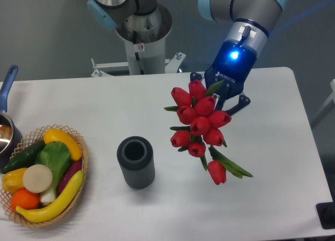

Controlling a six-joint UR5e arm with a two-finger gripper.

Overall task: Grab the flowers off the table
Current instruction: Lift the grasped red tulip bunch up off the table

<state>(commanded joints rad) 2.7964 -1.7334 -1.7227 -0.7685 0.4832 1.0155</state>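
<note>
The flowers (200,125), a bunch of red tulips with green leaves, hang in the air above the right half of the white table (157,99). Their heads point toward the camera and hide the stems. My gripper (224,97) sits just behind and above the bunch, shut on it where the stems are, with its fingers partly hidden by the blooms. A blue light glows on the wrist. The bunch does not touch the tabletop.
A dark grey ribbed cylindrical vase (136,161) stands upright left of the flowers. A wicker basket (81,162) of fruit and vegetables sits at the front left. A pot with a blue handle (8,84) is at the left edge. The robot base (141,31) stands behind the table.
</note>
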